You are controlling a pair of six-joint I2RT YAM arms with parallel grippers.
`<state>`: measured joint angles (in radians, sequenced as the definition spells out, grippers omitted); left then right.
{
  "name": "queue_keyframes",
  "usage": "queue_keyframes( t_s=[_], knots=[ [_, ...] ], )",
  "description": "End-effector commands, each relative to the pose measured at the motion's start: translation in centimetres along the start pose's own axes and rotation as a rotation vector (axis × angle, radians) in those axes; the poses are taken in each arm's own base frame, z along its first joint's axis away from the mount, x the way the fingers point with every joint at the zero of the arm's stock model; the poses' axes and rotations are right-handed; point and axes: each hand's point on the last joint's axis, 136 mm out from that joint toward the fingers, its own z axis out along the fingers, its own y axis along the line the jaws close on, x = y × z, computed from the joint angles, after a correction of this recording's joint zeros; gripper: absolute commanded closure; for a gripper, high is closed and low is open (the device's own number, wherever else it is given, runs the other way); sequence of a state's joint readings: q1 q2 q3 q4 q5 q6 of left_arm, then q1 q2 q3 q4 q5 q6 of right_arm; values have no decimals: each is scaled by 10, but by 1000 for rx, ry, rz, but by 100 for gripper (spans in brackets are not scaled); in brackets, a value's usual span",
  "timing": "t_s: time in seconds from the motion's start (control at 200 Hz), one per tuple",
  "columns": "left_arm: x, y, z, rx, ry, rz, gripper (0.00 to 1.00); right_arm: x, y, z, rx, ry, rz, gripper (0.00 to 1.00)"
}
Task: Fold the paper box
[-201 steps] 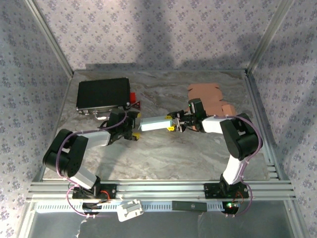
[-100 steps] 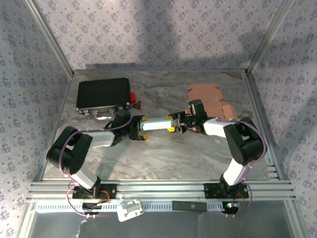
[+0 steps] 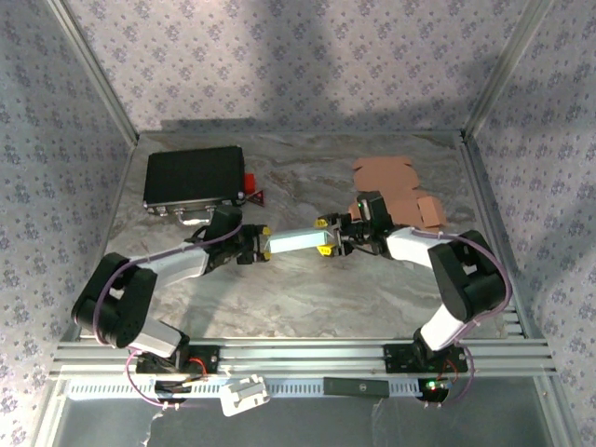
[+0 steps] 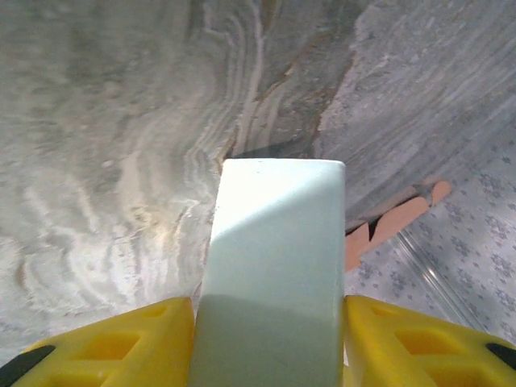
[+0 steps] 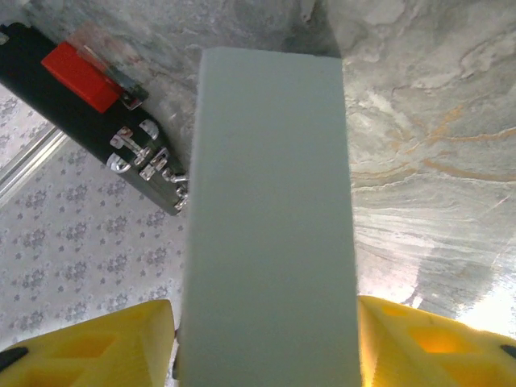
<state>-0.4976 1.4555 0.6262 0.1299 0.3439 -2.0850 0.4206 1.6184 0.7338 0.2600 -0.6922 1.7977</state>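
Observation:
The paper box (image 3: 296, 239) is a long pale green-white block, held off the marble table (image 3: 307, 289) between both arms. My left gripper (image 3: 264, 240) grips its left end. In the left wrist view the box (image 4: 274, 250) runs away from the camera, and both yellow fingers of the left gripper (image 4: 270, 343) press against its sides. My right gripper (image 3: 326, 237) is at the box's right end. In the right wrist view the box (image 5: 270, 201) lies between the fingers of the right gripper (image 5: 266, 347), which stand slightly off its sides, so that gripper is open.
A black case (image 3: 194, 177) with a red part (image 3: 250, 182) lies at the back left. Flat brown cardboard pieces (image 3: 396, 182) lie at the back right, behind the right arm. Patterned walls and metal frame rails surround the table.
My left gripper has moved right onto the box's left end and closed on it. The right gripper's jaws have widened off the box's sides. The box has shifted slightly right.

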Motion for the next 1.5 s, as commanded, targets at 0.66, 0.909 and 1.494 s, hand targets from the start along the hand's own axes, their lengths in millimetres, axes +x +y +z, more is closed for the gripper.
queue_keyframes(
  t_s=[0.66, 0.909, 1.494],
  knots=[
    [-34, -46, -95, -103, -305, 448, 0, -14, 18, -2, 31, -52, 57, 47],
    [1, -73, -118, -247, -279, 1075, 10, -24, 20, 11, 50, -80, 108, 52],
    [79, -80, -67, -544, -528, 2459, 17, -42, 42, 30, 94, -108, 162, 52]
  ],
)
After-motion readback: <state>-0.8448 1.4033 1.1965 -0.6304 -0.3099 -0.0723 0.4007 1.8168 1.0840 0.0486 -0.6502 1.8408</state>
